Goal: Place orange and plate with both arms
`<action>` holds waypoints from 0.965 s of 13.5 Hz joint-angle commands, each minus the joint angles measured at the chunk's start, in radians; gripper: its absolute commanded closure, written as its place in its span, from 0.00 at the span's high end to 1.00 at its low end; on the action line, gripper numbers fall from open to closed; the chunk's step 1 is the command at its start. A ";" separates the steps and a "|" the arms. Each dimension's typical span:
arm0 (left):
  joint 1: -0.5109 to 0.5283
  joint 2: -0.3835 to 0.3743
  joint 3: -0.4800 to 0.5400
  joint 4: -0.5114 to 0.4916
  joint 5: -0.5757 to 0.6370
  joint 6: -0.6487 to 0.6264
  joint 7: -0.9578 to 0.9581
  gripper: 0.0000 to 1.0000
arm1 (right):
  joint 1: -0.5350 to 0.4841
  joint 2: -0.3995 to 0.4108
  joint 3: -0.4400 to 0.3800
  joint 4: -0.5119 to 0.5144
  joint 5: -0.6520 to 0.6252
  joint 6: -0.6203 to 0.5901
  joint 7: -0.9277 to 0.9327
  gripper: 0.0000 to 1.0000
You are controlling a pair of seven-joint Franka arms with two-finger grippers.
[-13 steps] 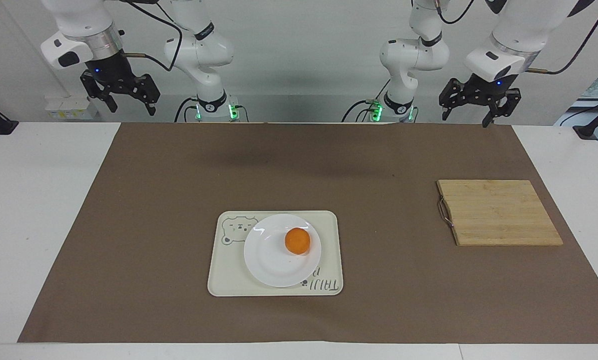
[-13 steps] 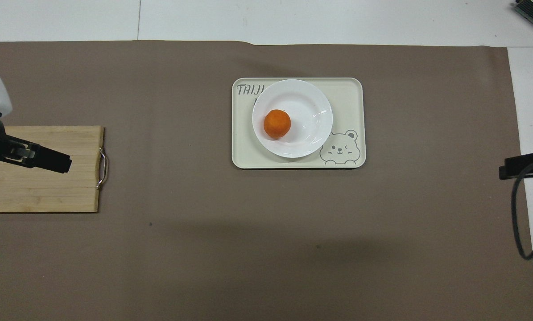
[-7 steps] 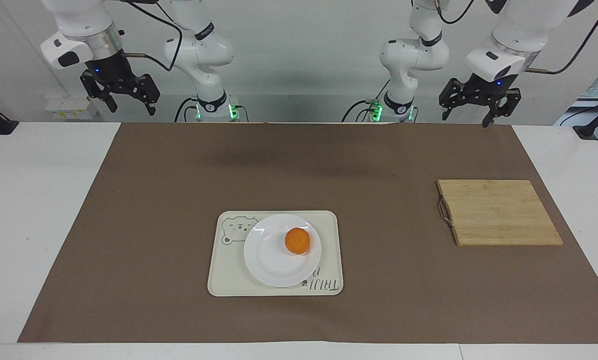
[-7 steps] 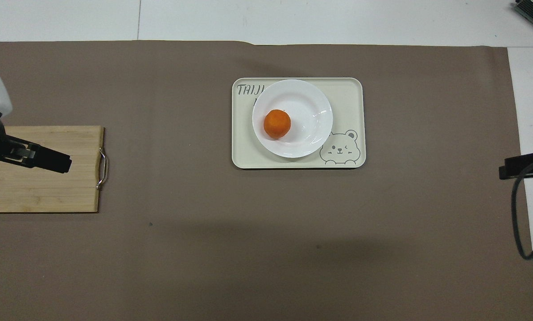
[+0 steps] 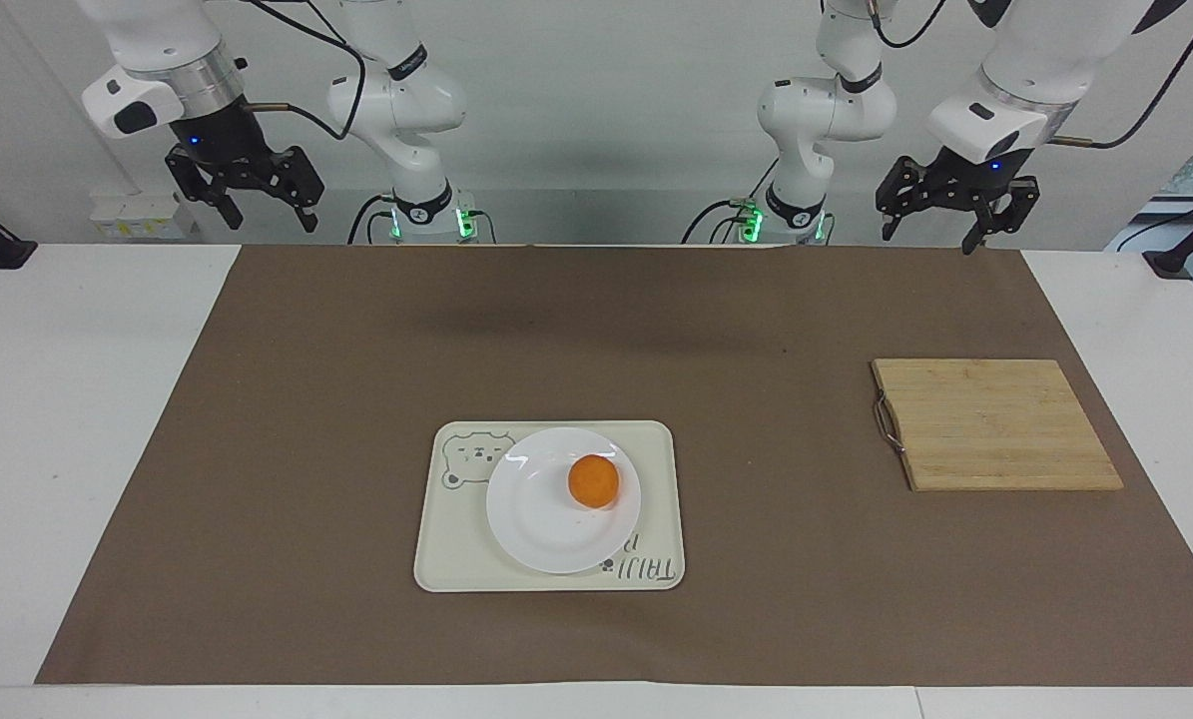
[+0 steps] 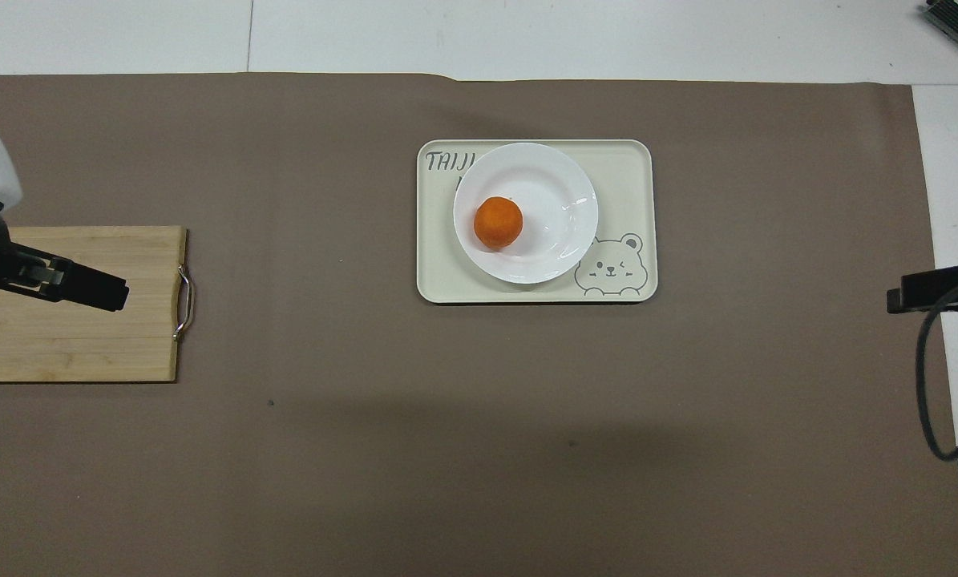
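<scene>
Resting on the plate (image 5: 556, 509), toward the left arm's side of it, the orange (image 5: 593, 481) sits still; the plate lies on a cream tray (image 5: 456, 559). Both the left hand (image 5: 940, 222) and right hand (image 5: 257, 205) hang raised at the surface's robot end, fingers spread, holding nothing.

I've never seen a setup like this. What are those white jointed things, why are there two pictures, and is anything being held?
They are two robot arms, each ending in a black two-fingered hand. One picture looks across the table at them; the other looks down from above their end. The left hand and right hand both hang open and empty, raised at the robots' edge of the table. On a brown mat sits a cream tray carrying a white plate with an orange on it. A wooden cutting board lies toward the left arm's end.
</scene>
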 commanded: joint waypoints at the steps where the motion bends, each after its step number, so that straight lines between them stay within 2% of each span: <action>1: 0.012 -0.027 -0.011 -0.033 0.017 0.020 -0.009 1.00 | -0.003 -0.012 0.004 -0.010 0.003 -0.001 0.020 1.00; 13: 0.012 -0.027 -0.011 -0.033 0.017 0.020 -0.009 1.00 | -0.003 -0.010 0.007 -0.007 0.016 0.000 0.016 1.00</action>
